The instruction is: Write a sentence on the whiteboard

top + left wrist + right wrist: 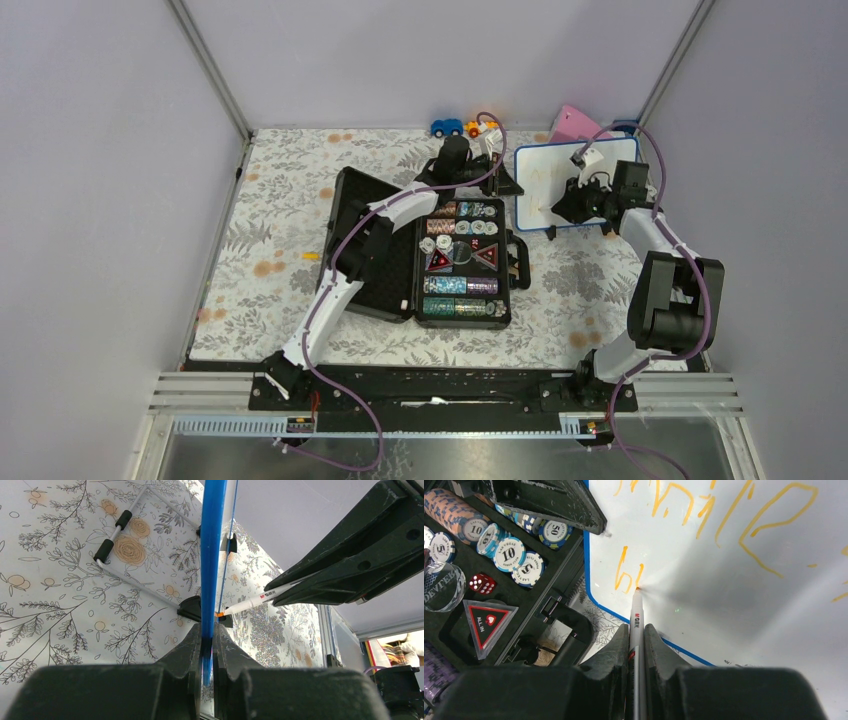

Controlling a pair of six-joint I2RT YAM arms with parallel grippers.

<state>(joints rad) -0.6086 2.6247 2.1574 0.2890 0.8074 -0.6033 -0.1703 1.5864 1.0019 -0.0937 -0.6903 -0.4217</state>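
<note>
The whiteboard (560, 170) with a thin blue frame stands upright at the back right, on black feet. My left gripper (207, 640) is shut on its blue edge (211, 555), at the board's left side in the top view (512, 178). My right gripper (636, 630) is shut on a white marker (635, 617), whose orange tip touches the white face (724, 580) near the lower left corner. The sentence (684, 502) shows as orange handwritten strokes across the board, with two short strokes (626, 575) beside the tip. The marker also shows in the left wrist view (255, 600).
An open black case (400, 245) of poker chips, dice and tokens lies left of the board, close to it (499, 555). A pink wedge (572, 122) stands behind the board, small toy cars (462, 127) at the back wall. The board's wire stand (120, 540) rests on the floral cloth.
</note>
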